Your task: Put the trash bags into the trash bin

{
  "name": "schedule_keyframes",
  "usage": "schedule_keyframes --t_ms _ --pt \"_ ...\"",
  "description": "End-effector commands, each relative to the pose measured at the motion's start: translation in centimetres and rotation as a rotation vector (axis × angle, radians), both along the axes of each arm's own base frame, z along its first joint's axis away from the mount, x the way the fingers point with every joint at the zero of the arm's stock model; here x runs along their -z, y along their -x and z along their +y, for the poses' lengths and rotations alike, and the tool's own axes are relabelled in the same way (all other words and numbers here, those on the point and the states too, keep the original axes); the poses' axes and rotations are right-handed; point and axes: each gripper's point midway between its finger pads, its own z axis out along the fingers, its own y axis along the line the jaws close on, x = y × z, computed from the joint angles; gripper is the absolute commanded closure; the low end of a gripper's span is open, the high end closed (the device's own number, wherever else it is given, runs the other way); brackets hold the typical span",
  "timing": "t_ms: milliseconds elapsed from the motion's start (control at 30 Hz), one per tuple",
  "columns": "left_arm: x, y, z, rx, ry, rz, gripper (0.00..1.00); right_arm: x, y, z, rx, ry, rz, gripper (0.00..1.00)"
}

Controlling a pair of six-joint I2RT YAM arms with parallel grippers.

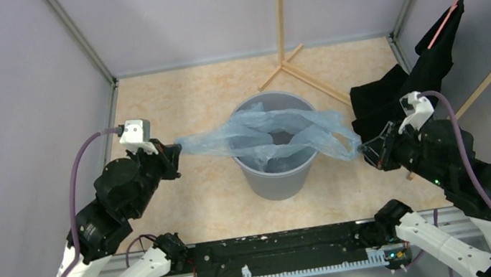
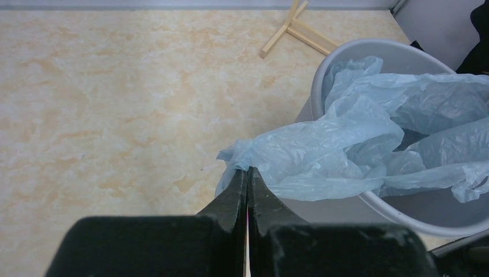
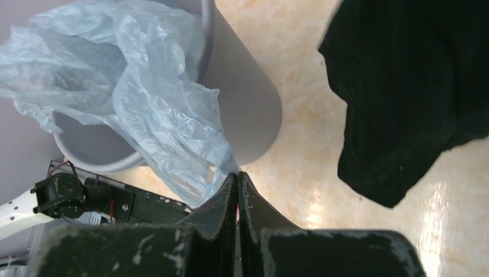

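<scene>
A thin light-blue trash bag (image 1: 267,135) (image 2: 340,144) (image 3: 155,109) is stretched across the top of the round grey trash bin (image 1: 278,177) (image 2: 346,57) (image 3: 248,98), its middle sagging into the bin. My left gripper (image 1: 177,150) (image 2: 248,171) is shut on the bag's left end, just left of the bin. At the bin's right side my right gripper (image 1: 362,149) (image 3: 237,175) is shut on the bag's right end. Both ends hang outside the rim.
A black cloth garment (image 1: 429,76) (image 3: 415,92) hangs from a rail at the right, close behind my right arm. A wooden stand (image 1: 286,60) (image 2: 294,29) rises behind the bin. Grey walls close in the tan floor (image 1: 180,104) on three sides.
</scene>
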Motion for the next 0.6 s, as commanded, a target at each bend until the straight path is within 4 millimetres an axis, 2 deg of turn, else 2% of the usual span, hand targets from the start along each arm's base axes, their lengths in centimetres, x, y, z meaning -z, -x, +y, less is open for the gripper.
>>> schedule_keyframes --t_ms 0,167,233,300,333,367,467,500,567 --pt "0.8 1.3 -0.2 0.035 0.045 0.032 1.0 2.0 2.1 -1.9 0.083 -0.008 0.097 1.0" --pt "2.2 2.2 -0.5 0.075 0.059 0.065 1.0 3.4 3.1 -6.0 0.34 -0.018 0.165 1.0" --pt "3.3 2.5 -0.8 0.09 0.07 0.091 1.0 3.7 3.3 -6.4 0.39 -0.064 0.169 1.0" --pt "4.1 2.7 -1.2 0.104 0.081 0.113 1.0 3.9 3.4 -5.8 0.374 -0.121 0.158 1.0" --pt "4.2 2.8 -1.3 0.108 0.088 0.117 1.0 3.6 3.3 -4.6 0.293 -0.138 0.132 1.0" --pt "4.0 2.8 -1.4 0.113 0.098 0.111 1.0 3.0 3.3 -2.8 0.175 -0.154 0.096 0.94" --pt "3.2 2.7 -1.7 0.124 0.112 0.089 1.0 -0.3 4.2 4.2 -0.252 -0.26 -0.016 0.67" --pt "3.2 2.6 -1.7 0.123 0.109 0.089 1.0 -1.2 4.5 5.5 -0.335 -0.29 -0.047 0.58" --pt "3.2 2.5 -1.7 0.116 0.098 0.093 1.0 -2.7 4.0 6.2 -0.38 -0.305 -0.121 0.39"
